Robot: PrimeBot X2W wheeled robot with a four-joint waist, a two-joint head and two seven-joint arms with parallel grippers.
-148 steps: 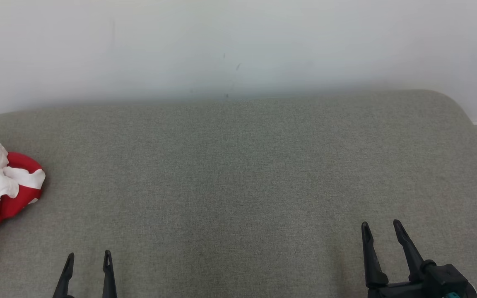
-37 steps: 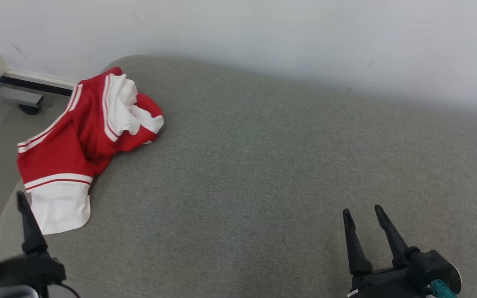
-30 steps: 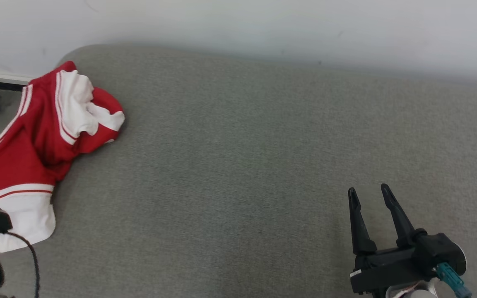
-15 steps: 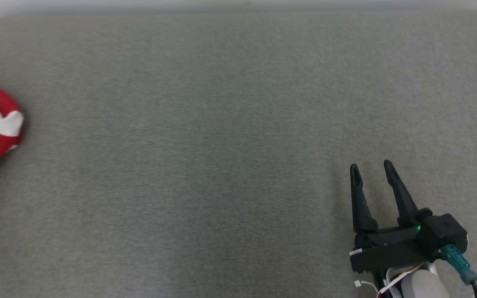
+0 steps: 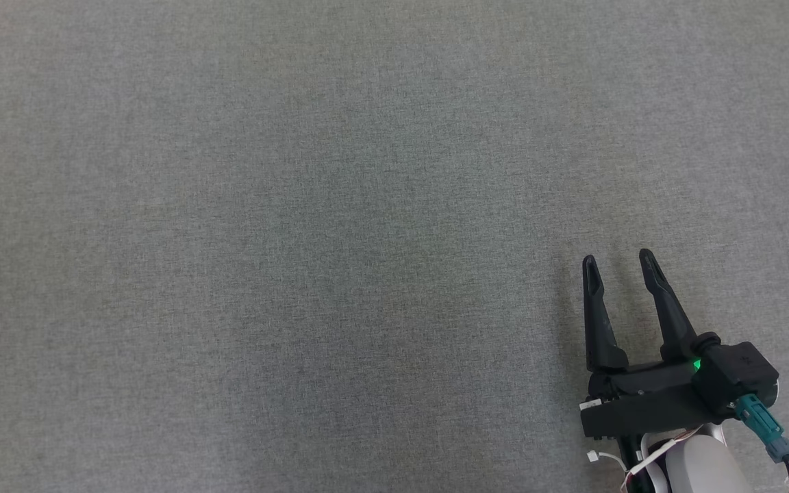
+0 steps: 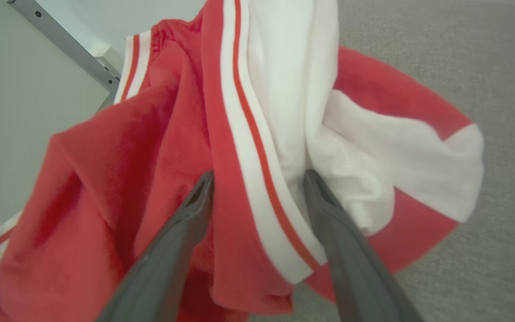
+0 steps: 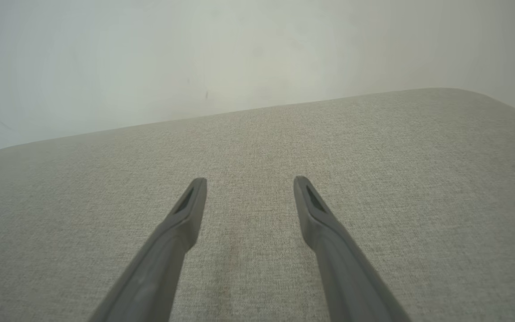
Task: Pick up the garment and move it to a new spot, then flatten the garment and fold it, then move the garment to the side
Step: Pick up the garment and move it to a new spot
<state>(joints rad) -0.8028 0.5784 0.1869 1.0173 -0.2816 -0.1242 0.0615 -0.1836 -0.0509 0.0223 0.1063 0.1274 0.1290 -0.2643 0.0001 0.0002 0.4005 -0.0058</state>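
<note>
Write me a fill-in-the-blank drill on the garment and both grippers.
The garment is white and ____.
The left gripper faces the garment with its jaws ____.
The right gripper holds ____ above the grey upholstery.
Missing words: red; open; nothing.

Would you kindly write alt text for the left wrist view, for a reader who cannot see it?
A crumpled red and white garment lies on a grey upholstered surface, with the open left gripper right at it, a white-striped fold between its jaws.
</note>
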